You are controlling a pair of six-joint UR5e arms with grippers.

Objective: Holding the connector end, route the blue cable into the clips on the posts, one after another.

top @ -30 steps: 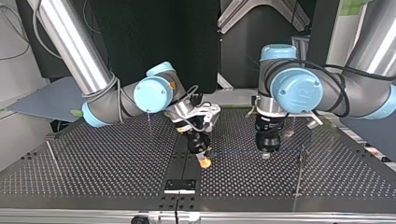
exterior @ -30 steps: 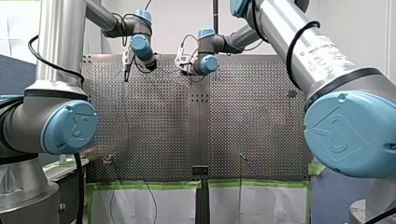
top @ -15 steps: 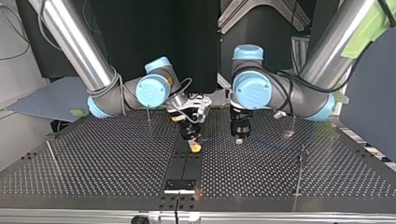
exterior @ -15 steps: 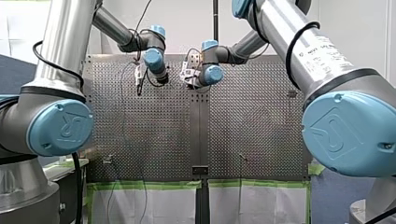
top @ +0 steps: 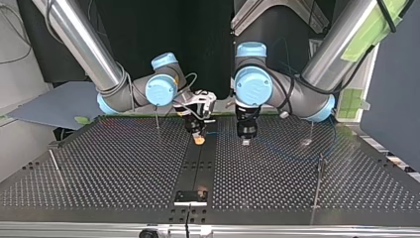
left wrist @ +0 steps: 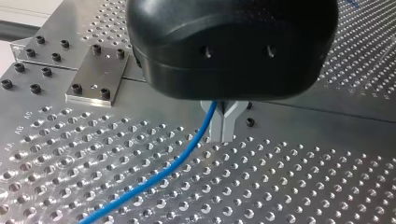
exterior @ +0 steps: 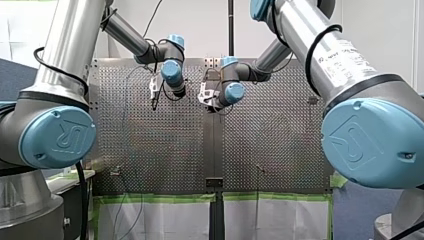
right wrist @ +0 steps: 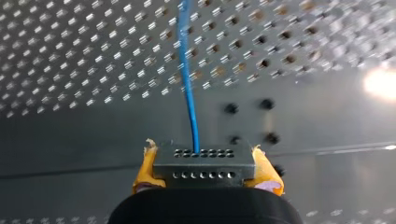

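Silver arms (exterior: 70, 40), blue joint caps (exterior: 57, 137)

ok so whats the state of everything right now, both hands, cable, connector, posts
left hand: shut on the blue cable
right hand: shut on the connector
blue cable: pinched by the left hand, trailing loose beyond it
connector: gripped, cable leaving its front
posts: upright; cannot tell if any clip holds cable

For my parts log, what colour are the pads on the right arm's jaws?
Yellow-orange pads, clearest in the right wrist view, either side of the grey connector.
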